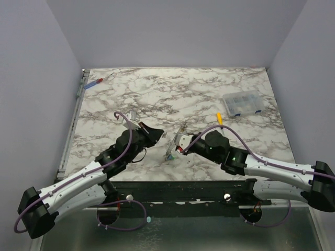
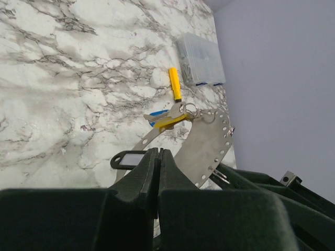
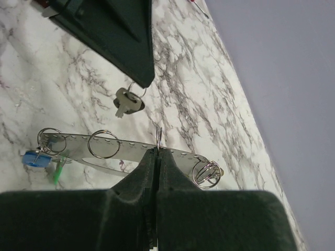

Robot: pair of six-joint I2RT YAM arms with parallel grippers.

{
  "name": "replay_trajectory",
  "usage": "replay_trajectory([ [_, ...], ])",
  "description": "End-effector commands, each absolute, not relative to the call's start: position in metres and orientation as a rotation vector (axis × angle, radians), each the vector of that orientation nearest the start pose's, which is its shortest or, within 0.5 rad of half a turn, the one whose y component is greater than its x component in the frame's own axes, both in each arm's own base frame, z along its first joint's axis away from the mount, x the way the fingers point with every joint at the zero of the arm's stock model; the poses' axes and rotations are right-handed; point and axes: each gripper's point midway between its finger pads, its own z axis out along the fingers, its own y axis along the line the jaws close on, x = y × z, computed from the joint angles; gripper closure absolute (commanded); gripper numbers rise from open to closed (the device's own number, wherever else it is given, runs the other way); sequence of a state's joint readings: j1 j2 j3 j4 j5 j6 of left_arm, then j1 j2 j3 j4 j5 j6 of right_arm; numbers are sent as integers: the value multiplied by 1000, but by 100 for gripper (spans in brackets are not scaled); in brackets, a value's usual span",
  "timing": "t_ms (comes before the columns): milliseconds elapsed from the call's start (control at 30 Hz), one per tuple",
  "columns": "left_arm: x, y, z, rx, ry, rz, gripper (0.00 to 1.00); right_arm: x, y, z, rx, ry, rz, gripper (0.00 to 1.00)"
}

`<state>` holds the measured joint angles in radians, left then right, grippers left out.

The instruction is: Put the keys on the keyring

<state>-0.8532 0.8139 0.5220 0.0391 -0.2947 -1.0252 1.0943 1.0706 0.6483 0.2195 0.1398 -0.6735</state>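
Observation:
The keyring [image 3: 131, 149] is a silver-grey band with punched holes and small split rings on it; it also shows in the left wrist view [image 2: 207, 144] and the top view [image 1: 177, 140]. Keys with yellow and blue caps [image 2: 170, 117] hang at one end; a blue-capped key [image 3: 32, 158] and a green-capped key [image 3: 57, 170] show there too. My right gripper [image 3: 158, 150] is shut on the keyring at a split ring [image 3: 158, 137]. My left gripper [image 2: 158, 151] is shut, and a small silver key [image 3: 128, 100] hangs by its ring from its tip [image 3: 144, 78].
A black tag with a white label [image 2: 128, 158] lies just past my left fingertips. A yellow-handled screwdriver [image 1: 219, 117] and a clear compartment box [image 1: 242, 103] are at the right. A red-and-blue screwdriver [image 1: 94, 82] lies at the far left corner.

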Motion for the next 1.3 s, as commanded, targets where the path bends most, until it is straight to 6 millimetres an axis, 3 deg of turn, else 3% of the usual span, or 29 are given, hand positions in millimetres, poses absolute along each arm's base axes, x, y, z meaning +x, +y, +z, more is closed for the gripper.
replay_trajectory([
  [0, 232, -230, 230, -334, 1856, -989, 100, 184, 315, 221, -1387, 1176, 350, 99],
  [133, 234, -230, 239, -287, 1836, -969, 100, 148, 327, 233, -1410, 1151, 605, 99],
  [233, 233, -233, 243, -258, 1835, -975, 100, 132, 336, 239, -1418, 1143, 735, 99],
  [367, 215, -253, 262, -35, 1750, -1102, 100, 128, 346, 249, -1385, 1179, 819, 100],
  [500, 207, -254, 273, 35, 1675, -1145, 100, 123, 351, 252, -1387, 1163, 869, 99],
  [633, 197, -261, 279, 105, 1658, -1195, 100, 128, 355, 248, -1385, 1229, 894, 99],
  [900, 176, -270, 293, 234, 1554, -1302, 100, 139, 358, 266, -1269, 1273, 973, 99],
  [1267, 170, -269, 294, 243, 1541, -1337, 100, 166, 354, 273, -1094, 1415, 952, 99],
])
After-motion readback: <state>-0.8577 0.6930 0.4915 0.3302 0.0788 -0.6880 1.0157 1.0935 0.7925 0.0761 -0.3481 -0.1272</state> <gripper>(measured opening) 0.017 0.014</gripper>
